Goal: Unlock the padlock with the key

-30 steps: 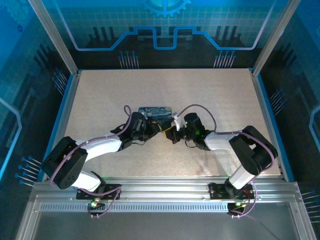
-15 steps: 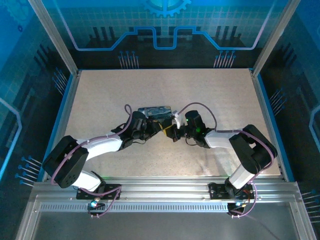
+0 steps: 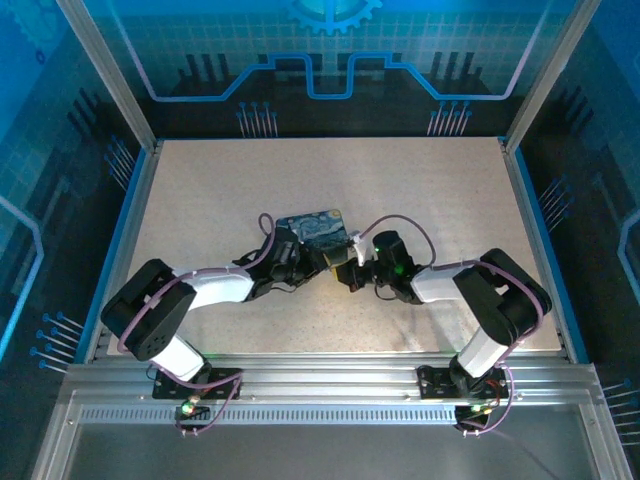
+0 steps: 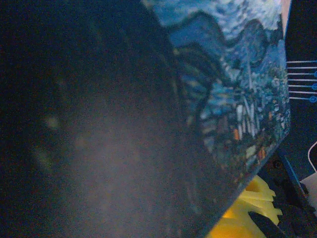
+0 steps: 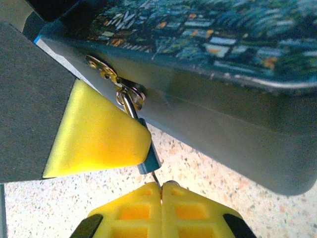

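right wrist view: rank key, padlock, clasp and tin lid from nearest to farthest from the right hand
1. key: pinched between the shut fingertips of the right hand, bottom centre.
2. padlock: blue body just above the key.
3. clasp: up and left, on the side wall.
4. tin lid: painted top along the upper edge.

overhead view bright and even; left wrist view dark, blurred; padlock (image 5: 150, 159) sharp and well lit.
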Motion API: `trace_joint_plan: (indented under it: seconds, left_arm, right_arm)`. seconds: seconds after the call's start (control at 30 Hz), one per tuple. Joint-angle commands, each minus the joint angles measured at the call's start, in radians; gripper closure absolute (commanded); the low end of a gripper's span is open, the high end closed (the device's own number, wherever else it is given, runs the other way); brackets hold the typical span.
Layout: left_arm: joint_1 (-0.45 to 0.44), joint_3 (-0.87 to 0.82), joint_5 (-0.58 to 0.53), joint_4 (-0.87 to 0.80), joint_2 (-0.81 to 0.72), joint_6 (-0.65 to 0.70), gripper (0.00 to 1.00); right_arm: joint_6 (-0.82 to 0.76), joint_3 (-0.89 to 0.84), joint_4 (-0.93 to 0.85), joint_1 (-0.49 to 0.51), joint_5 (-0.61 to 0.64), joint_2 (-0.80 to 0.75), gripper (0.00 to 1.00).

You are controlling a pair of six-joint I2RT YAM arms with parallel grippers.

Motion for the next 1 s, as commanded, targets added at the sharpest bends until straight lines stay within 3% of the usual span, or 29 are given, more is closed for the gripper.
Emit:
trace_joint_plan:
  seconds: [0.0,0.47,0.8,0.97]
  left_arm:
    - [-0.034,-0.028,0.087,0.035,0.033,-0.015,0.77]
    - [-0.034,-0.085,0.039,0.054,-0.01,-0.019,0.58]
    - [-0.034,-0.123,-0.034,-0.033,-0.157,0.006,0.45]
    - [-0.035,-0.189,-0.099,-0.021,-0.261,-0.023,0.43]
  right_arm:
    - [0.026,-0.011,0.137,-0.003,0.035,0.009,1.0]
    - [0.055,-0.072,0.145,0.009,0.054,0.039,1.0]
    - [0.089,-0.073,0.145,0.026,0.031,0.049,1.0]
    - [0.144,-0.073,0.147,0.044,0.017,0.041,1.0]
